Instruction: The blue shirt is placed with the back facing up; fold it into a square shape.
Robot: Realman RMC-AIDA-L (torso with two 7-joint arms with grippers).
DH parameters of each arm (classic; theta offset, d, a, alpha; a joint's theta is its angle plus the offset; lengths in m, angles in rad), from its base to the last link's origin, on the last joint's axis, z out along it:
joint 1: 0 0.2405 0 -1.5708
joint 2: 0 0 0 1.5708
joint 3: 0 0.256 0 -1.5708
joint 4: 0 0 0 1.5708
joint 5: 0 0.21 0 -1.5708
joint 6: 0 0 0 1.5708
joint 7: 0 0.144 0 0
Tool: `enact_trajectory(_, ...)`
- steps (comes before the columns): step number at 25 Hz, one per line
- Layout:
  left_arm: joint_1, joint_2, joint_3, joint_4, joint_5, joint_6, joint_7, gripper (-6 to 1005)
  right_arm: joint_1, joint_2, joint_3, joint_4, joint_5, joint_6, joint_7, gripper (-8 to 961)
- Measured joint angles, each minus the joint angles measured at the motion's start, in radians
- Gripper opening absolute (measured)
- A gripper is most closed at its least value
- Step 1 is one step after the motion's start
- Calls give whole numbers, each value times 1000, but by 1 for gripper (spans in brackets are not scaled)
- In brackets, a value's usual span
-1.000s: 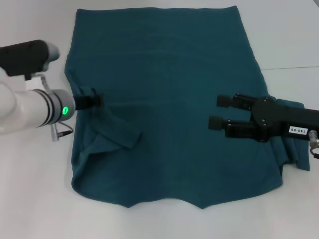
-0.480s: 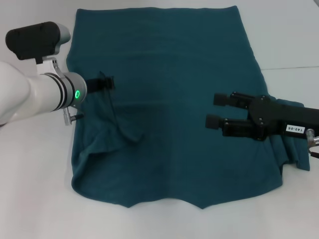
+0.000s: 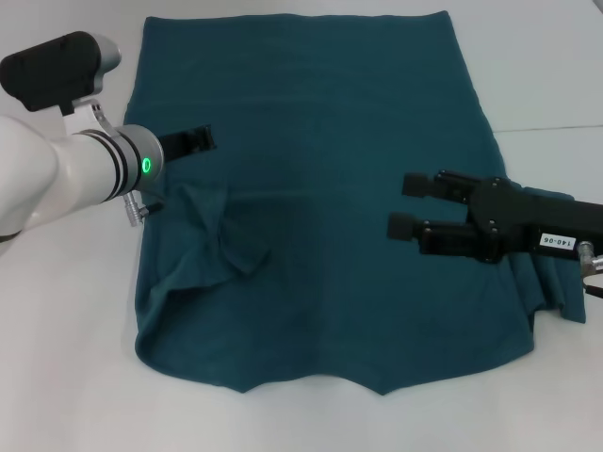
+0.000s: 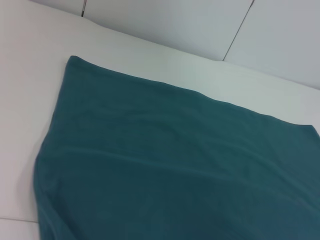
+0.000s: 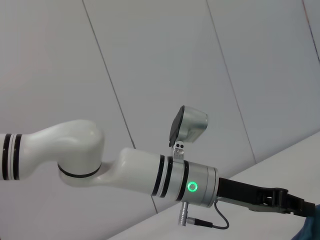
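One blue shirt (image 3: 320,188) lies spread flat on the white surface (image 3: 75,377), its straight hem at the far side and its neckline edge nearest the robot. The left sleeve is folded inward onto the body of the shirt as a rumpled flap, while the right sleeve sticks out past the shirt's right edge, partly hidden under the right arm. The left tool (image 3: 193,141) hangs over the shirt's left edge, just beyond the folded sleeve flap, with no cloth in it; whether its fingers are parted or closed cannot be told from these views. The right tool (image 3: 407,204) hovers over the right half of the shirt, pointing toward the middle, its two black fingers spread apart and holding nothing. The left wrist view shows only the shirt's far portion (image 4: 175,170) with its hem and the pale surface (image 4: 30,90) around it. The right wrist view looks across at the left arm and its tool (image 5: 295,204), with a corner of the shirt (image 5: 312,231) just showing.
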Motion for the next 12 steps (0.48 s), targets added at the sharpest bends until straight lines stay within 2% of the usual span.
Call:
enact_trajectory(7, 12, 7, 77, 24, -19, 75, 2, 153, 4, 0, 0, 1, 1, 0, 0, 867)
enact_trajectory(10, 59, 12, 79, 99, -10, 182, 20, 161, 1, 0, 0, -2, 1, 0, 2, 866)
enact_trajectory(12, 132, 13, 80, 211, -7, 295, 55, 166, -3, -1, 1, -7, 1, -1, 4, 866)
